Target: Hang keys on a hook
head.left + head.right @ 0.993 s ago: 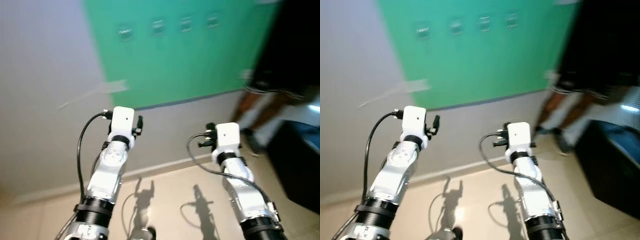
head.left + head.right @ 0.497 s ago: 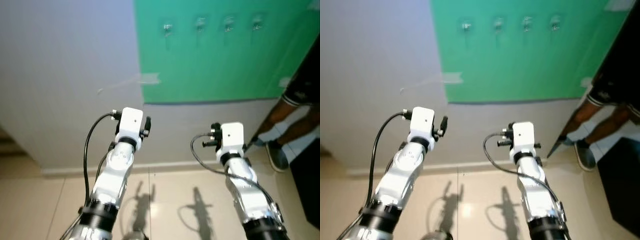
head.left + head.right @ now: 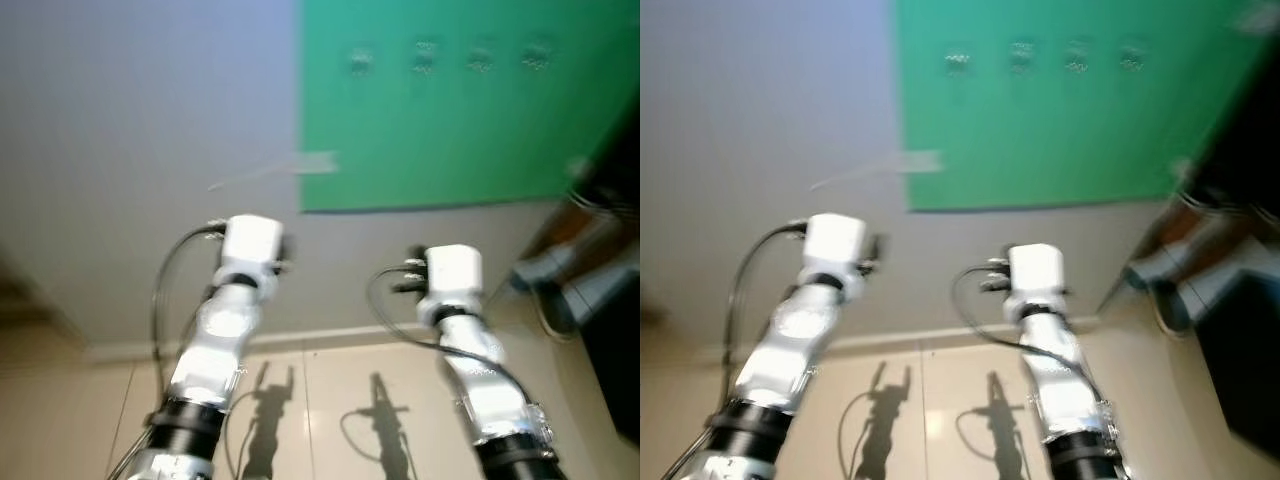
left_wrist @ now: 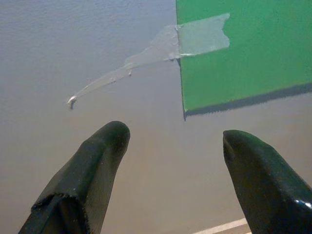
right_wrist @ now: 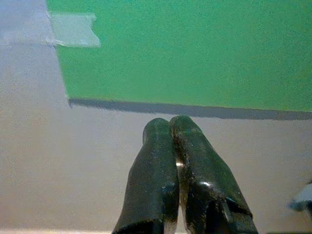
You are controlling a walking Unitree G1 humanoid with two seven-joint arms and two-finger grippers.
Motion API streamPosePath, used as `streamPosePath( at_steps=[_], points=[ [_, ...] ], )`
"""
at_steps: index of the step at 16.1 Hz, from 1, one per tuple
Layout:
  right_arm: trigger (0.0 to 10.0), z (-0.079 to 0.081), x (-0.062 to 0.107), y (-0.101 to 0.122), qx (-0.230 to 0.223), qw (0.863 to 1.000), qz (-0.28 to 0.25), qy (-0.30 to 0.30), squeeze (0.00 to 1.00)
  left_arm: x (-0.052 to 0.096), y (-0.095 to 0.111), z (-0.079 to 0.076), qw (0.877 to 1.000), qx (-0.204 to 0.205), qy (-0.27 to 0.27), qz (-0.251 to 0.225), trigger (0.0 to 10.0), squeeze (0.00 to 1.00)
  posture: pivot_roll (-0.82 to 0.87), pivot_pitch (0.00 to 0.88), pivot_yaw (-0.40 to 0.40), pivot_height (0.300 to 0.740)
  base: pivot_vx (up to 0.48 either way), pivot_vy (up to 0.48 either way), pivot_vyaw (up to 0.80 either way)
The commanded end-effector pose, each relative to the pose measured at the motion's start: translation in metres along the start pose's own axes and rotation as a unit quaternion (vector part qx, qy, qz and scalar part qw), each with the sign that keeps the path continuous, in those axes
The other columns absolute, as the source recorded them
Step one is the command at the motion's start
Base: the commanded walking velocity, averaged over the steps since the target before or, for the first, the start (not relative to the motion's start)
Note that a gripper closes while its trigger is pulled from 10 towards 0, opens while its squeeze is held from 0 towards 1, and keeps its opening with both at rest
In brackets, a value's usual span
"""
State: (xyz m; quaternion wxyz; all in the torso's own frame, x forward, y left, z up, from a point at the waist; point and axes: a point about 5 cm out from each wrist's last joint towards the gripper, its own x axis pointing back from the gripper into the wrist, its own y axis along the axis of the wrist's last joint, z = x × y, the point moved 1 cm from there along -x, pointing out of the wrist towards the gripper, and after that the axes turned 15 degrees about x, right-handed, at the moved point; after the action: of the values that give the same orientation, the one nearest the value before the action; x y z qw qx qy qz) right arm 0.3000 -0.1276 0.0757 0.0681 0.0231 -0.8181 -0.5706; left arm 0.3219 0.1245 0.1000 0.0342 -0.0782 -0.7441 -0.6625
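The left gripper (image 4: 170, 161) points at the grey wall (image 3: 130, 130) with its fingers spread wide and nothing between them, a strip of tape (image 4: 195, 39) at its 12 o'clock. At 1 o'clock in the head view a row of hooks (image 3: 450, 57) sits high on the green panel (image 3: 460, 130) (blurred, likely mid-walk). The right gripper (image 5: 170, 131) is clenched with nothing visible between its fingers; no keys can be made out, so the approach looks unfinished. A person's legs (image 3: 575, 270) stand at 3 o'clock.

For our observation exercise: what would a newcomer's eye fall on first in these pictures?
First the big green panel on the grey wall, with a row of four small hooks near its top. Then the left gripper, fingers apart, and the right gripper, fingers together, both raised toward it.
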Motion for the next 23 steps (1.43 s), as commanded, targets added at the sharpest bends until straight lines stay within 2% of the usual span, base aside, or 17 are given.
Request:
streamPosePath(
  at_steps=[1, 3, 4, 5, 6, 8, 9, 11, 14, 15, 19, 23],
  points=[
    [10.0, -0.019, 0.006, -0.01, 0.012, 0.999, 0.014, -0.027, 0.0, 0.0, 0.0, -0.008, 1.0, 0.024, -0.013, 0.005, 10.0, 0.0, -0.02, 0.0, 0.009, 0.74, 0.398, 0.266, 0.0],
    [10.0, -0.033, 0.011, -0.021, 0.006, 0.998, 0.035, -0.059, 0.0, 0.002, -0.001, -0.005, 0.999, 0.04, -0.012, 0.007, 10.0, 0.0, -0.01, 0.0, 0.01, 0.74, 0.398, 0.266, 0.0],
    [10.0, -0.042, 0.018, -0.028, 0.01, 0.996, 0.043, -0.073, 0.0, 0.006, -0.001, -0.004, 0.999, 0.039, -0.017, 0.003, 10.0, 0.0, -0.01, 0.0, 0.017, 0.74, 0.24, 0.0, 0.0],
    [10.0, -0.049, 0.029, -0.036, 0.02, 0.995, 0.06, -0.081, 0.0, 0.01, -0.004, 0.002, 0.999, 0.034, -0.013, 0.02, 10.0, 0.0, -0.01, 0.0, 0.024, 0.74, 0.0, 0.0, 0.0],
    [10.0, -0.049, 0.033, -0.037, 0.023, 0.995, 0.061, -0.081, 0.0, 0.013, -0.005, 0.004, 0.999, 0.035, -0.013, 0.024, 10.0, 0.0, -0.01, 0.0, 0.031, 0.74, 0.0, 0.0, 0.0],
    [10.0, -0.052, 0.051, -0.037, 0.046, 0.993, 0.072, -0.077, 0.0, 0.025, -0.013, 0.023, 0.998, 0.033, 0.012, 0.049, 10.0, 0.0, -0.01, 0.0, 0.048, 0.74, 0.0, 0.0, 0.0],
    [10.0, -0.054, 0.057, -0.033, 0.046, 0.993, 0.072, -0.079, 0.0, 0.03, -0.012, 0.026, 0.998, 0.037, 0.014, 0.048, 10.0, 0.0, -0.01, 0.0, 0.051, 0.74, 0.0, 0.0, 0.0],
    [10.0, -0.05, 0.068, -0.029, 0.045, 0.993, 0.075, -0.075, 0.0, 0.039, -0.008, 0.024, 0.998, 0.037, 0.007, 0.043, 10.0, 0.0, 0.0, 0.0, 0.048, 0.74, 0.0, 0.0, 0.0],
    [10.0, -0.033, 0.089, -0.037, 0.019, 0.99, 0.11, -0.081, 0.0, 0.054, -0.012, 0.019, 0.998, 0.028, -0.012, 0.046, 10.0, 0.0, 0.0, 0.0, 0.03, 0.74, 0.0, 0.0, 0.0],
    [10.0, -0.032, 0.089, -0.034, 0.016, 0.991, 0.11, -0.078, 0.0, 0.053, -0.007, 0.019, 0.999, 0.024, -0.009, 0.037, 10.0, 0.0, 0.0, 0.0, 0.029, 0.74, 0.0, 0.0, 0.0],
    [10.0, -0.036, 0.071, -0.026, 0.036, 0.992, 0.095, -0.073, 0.0, 0.04, 0.004, 0.011, 1.0, 0.008, -0.008, 0.016, 10.0, 0.0, 0.0, 0.0, 0.03, 0.74, 0.0, 0.0, 0.0],
    [10.0, -0.037, 0.061, -0.023, 0.039, 0.992, 0.093, -0.074, 0.0, 0.038, 0.002, 0.008, 1.0, 0.008, -0.009, 0.026, 10.0, 0.0, -0.01, 0.0, 0.031, 0.74, 0.288, 0.382, 0.0]
  ],
)
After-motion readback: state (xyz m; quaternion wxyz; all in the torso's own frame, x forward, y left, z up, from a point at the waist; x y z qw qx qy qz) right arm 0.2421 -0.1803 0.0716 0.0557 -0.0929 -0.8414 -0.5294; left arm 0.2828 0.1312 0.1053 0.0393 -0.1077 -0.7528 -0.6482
